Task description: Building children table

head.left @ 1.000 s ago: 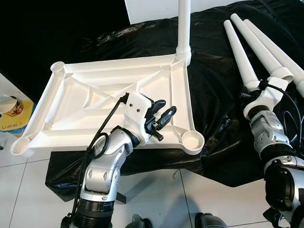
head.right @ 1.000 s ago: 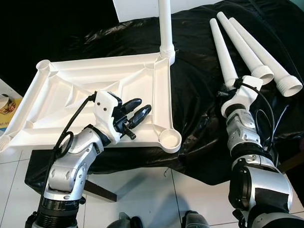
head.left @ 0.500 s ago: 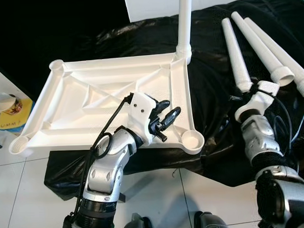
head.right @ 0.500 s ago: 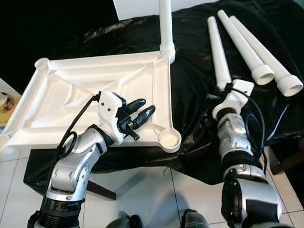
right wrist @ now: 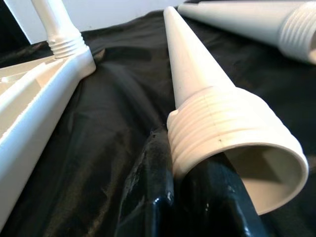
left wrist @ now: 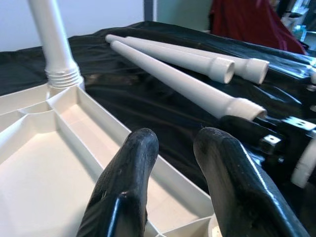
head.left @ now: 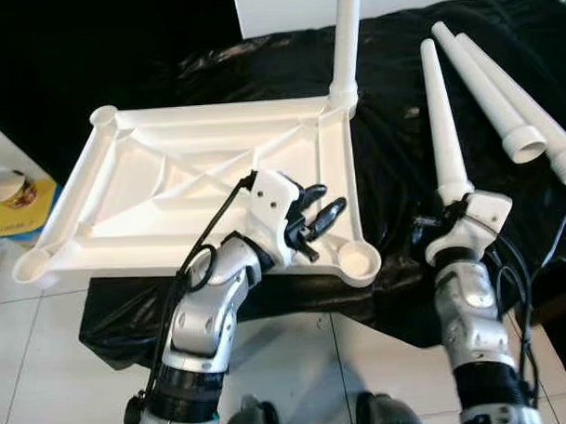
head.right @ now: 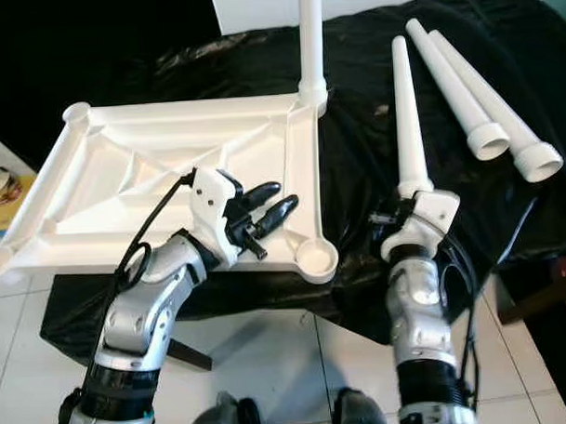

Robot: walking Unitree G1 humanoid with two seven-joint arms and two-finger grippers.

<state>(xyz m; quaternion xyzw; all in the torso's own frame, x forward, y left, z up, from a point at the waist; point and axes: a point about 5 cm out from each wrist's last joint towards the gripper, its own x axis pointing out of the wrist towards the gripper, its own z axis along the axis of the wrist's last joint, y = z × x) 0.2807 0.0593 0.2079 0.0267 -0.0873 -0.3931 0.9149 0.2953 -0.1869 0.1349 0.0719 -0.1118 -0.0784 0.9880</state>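
Nearest the robot, white floor tiles (head.left: 47, 369) run under the front edge of a counter (head.left: 392, 152) draped in crinkled black plastic. The left pincer (head.left: 318, 216) hovers over the near right part of an upturned white tabletop (head.left: 171, 193), close to its empty corner socket (head.left: 361, 259); its two black fingers (left wrist: 131, 168) stand a little apart with nothing between them. To the right, the right pincer (head.right: 391, 217) is at the counter's front edge, its fingers closed on the wall of the wide threaded end of a loose white leg (head.left: 438, 114), which points away across the black cover, just beside the tabletop's right rim. The tabletop lies ribbed side up, with round sockets at the near left and far left corners too. At its far right corner another leg (head.left: 345, 42) stands upright, screwed into the socket. Further right and back, two more legs (head.left: 506, 83) lie side by side, touching, with open threaded ends toward the robot. At the far left, on the floor, sits a small bowl (head.left: 5, 184) on a yellow sheet (head.left: 22, 207)
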